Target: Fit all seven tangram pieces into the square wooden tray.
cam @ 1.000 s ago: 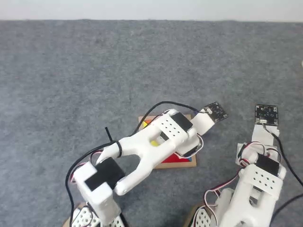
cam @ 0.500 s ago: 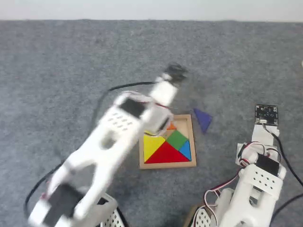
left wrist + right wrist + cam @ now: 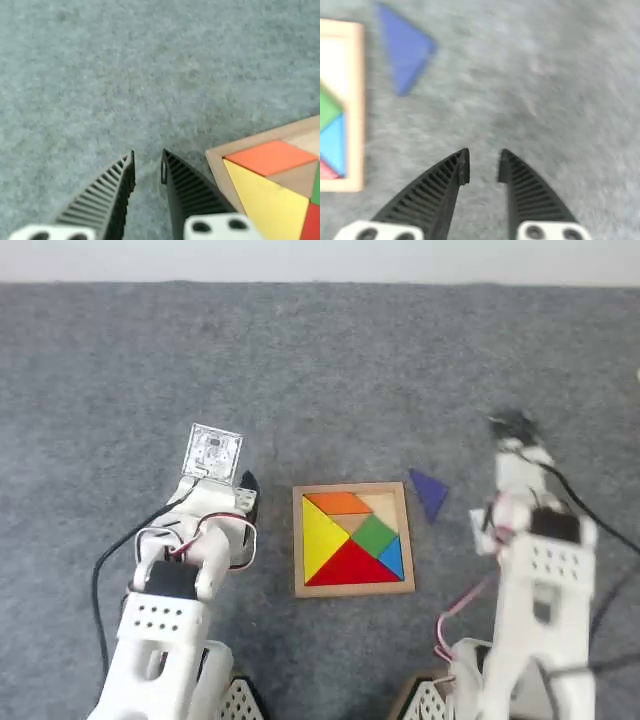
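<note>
Tool of the left arm (image 3: pixel 147 157), released with fingers slightly parted, hovers over the grey counter (image 3: pixel 120 370) just left of the partly filled square wooden tray (image 3: pixel 298 540). Blue triangle (image 3: pixel 429 492) lies on the counter just outside the tray's far right corner. Tool of the right arm (image 3: pixel 482 161), likewise released and slightly parted, hangs over the counter right of the triangle.
</note>
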Robot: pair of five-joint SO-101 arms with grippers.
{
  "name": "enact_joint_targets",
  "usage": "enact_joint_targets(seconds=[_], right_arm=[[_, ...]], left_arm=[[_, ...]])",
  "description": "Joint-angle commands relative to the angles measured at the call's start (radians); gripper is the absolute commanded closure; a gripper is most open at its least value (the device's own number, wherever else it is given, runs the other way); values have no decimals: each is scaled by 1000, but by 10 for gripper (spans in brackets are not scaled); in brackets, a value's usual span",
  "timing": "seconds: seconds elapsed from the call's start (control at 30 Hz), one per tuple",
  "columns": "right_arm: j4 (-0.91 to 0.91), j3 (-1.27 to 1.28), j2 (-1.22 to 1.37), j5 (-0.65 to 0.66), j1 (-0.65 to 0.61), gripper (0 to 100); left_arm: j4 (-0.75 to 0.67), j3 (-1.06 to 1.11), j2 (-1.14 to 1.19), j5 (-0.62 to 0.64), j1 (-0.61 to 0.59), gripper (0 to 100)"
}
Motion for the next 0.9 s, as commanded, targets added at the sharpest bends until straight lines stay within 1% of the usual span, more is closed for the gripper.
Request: enact_joint_targets(seconds=[0.0, 0.13, 0.23, 0.37, 0.43, 0.63, 0.83, 0.87], right_arm=[[25, -163, 174, -23, -137, 813], [-16, -222, 344, -29, -292, 807], [-65, -262, 463, -29, -343, 806], [-125, -339, 611, -18, -332, 742], [-147, -371, 665, 14, -334, 716], [-188, -471, 803, 17, -315, 723], [-171, -551, 928, 14, -278, 727], [-159, -560, 934, 14, -271, 742]], left_arm=[[-41, -2, -31, 6, -9, 913], [-44, -5, -15, 6, -9, 913], [-44, -5, -15, 6, -9, 913], [-44, -4, -15, -17, -9, 913], [-44, -4, -15, -25, -8, 913], [-44, -4, -15, -28, -8, 913], [-44, -4, -15, -28, -8, 913], [-44, -4, -15, -28, -8, 913]])
